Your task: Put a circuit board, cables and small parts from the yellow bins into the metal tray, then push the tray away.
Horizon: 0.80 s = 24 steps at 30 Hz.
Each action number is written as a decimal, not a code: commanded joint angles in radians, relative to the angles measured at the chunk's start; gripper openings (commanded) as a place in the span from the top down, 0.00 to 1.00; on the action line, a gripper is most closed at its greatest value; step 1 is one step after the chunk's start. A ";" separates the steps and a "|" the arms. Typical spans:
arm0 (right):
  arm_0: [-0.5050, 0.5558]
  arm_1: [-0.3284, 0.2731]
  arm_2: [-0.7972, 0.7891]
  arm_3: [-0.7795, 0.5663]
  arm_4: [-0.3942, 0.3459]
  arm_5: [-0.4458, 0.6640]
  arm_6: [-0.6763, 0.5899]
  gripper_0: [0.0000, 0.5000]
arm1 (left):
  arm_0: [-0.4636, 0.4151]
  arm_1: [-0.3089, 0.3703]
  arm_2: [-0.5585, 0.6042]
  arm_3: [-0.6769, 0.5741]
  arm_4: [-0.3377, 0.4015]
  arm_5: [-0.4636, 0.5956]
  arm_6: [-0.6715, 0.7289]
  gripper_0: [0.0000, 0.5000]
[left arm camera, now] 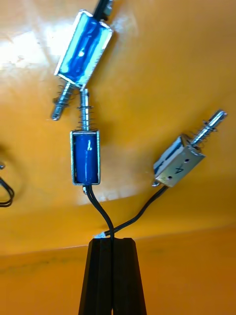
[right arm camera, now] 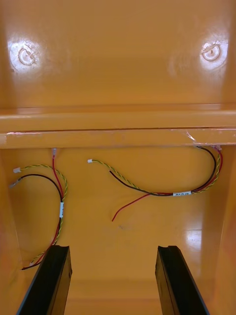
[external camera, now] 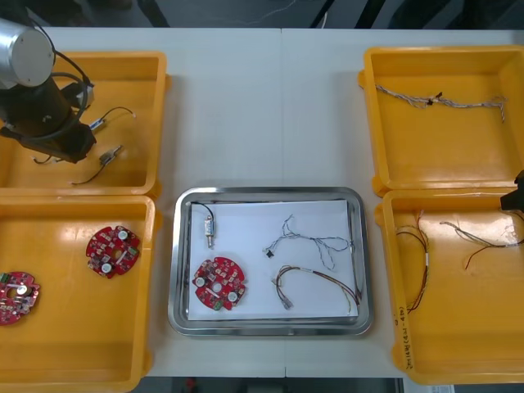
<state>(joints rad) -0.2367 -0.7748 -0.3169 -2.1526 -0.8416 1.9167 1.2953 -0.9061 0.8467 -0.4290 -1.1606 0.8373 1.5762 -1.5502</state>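
My left gripper point(left arm camera: 112, 246) is down in the far left yellow bin point(external camera: 123, 59), shut on the black wire of a blue small metal part point(left arm camera: 86, 157). A second blue part point(left arm camera: 83, 47) and a silver one point(left arm camera: 178, 161) lie just past it. The silver part's wire also runs to the fingertips. The left arm point(external camera: 45, 106) covers that bin's left half. The metal tray point(external camera: 266, 192) holds a small metal part point(external camera: 210, 227), a red circuit board point(external camera: 219, 284), a blue and white cable point(external camera: 307, 243) and a red and yellow cable point(external camera: 315, 286). My right gripper point(right arm camera: 112, 248) hangs open over red and yellow cables point(right arm camera: 162, 192).
Two red circuit boards point(external camera: 113, 250) lie in the near left bin point(external camera: 74, 344). A twisted cable point(external camera: 438, 101) lies in the far right bin point(external camera: 442, 164). The near right bin point(external camera: 458, 344) holds the red and yellow cables. The right gripper's tip point(external camera: 517, 196) shows at the table's right edge.
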 commanded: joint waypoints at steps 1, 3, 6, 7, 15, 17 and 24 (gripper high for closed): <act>0.013 -0.040 -0.033 -0.030 -0.002 0.003 -0.008 0.00 | -0.073 0.060 0.030 0.052 -0.003 -0.025 -0.146 1.00; 0.013 -0.040 -0.033 -0.032 -0.005 0.003 -0.008 0.00 | -0.083 0.060 0.030 0.085 0.000 -0.038 -0.179 1.00; 0.013 -0.040 -0.033 -0.030 -0.007 0.003 -0.008 0.00 | -0.085 0.061 0.030 0.113 0.005 -0.061 -0.199 1.00; 0.013 -0.040 -0.033 -0.030 -0.007 0.003 -0.008 0.00 | -0.085 0.061 0.030 0.113 0.005 -0.064 -0.199 1.00; 0.013 -0.040 -0.033 -0.032 -0.007 0.003 -0.011 0.00 | -0.086 0.068 0.032 0.113 0.022 -0.062 -0.189 0.26; 0.013 -0.040 -0.033 -0.030 -0.007 0.003 -0.014 0.00 | -0.085 0.068 0.036 0.113 0.025 -0.058 -0.188 0.03; 0.013 -0.040 -0.033 -0.032 -0.007 0.003 -0.016 0.00 | -0.086 0.068 0.070 0.111 0.045 -0.021 -0.185 0.00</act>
<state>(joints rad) -0.2358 -0.7749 -0.3171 -2.1530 -0.8420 1.9167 1.2953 -0.9400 0.8615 -0.4050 -1.0435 0.8677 1.5351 -1.7018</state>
